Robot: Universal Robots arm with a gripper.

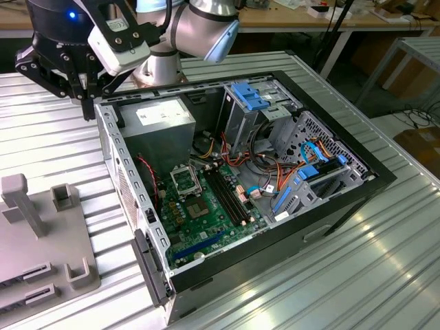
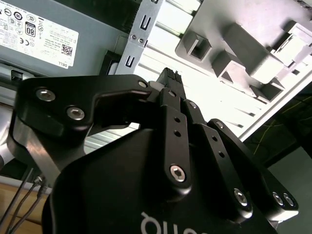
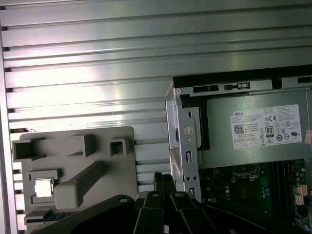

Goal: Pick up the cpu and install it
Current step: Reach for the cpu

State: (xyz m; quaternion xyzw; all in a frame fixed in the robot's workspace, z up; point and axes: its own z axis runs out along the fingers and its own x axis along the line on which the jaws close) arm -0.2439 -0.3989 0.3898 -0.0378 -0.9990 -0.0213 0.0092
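Judged to be at the reach for the pick. Left of the case [image 1: 128, 180], see the grey fixture [image 1: 41, 254]; find the cpu [image 3: 43, 187] there, flat in 1 square pocket [image 3: 54, 174], outside the case and well apart from the socket [image 1: 184, 180] inside it. Spot the gripper [image 1: 88, 104] just outside the case's far-left corner in the exterior view, closed tight on nothing. To do it well, likely: part the fingers [image 2: 170, 102] before descending, centre over the cpu, drop straight, pinch by opposite edges, keep it level. Mind the fixture's upright posts [image 1: 20, 199] beside that pocket. Under the case, a ribbed metal table [image 1: 309, 289], shiny and prone to glare. Right of the case, a bench [image 1: 416, 47] and loose floor cables [image 1: 421, 113].
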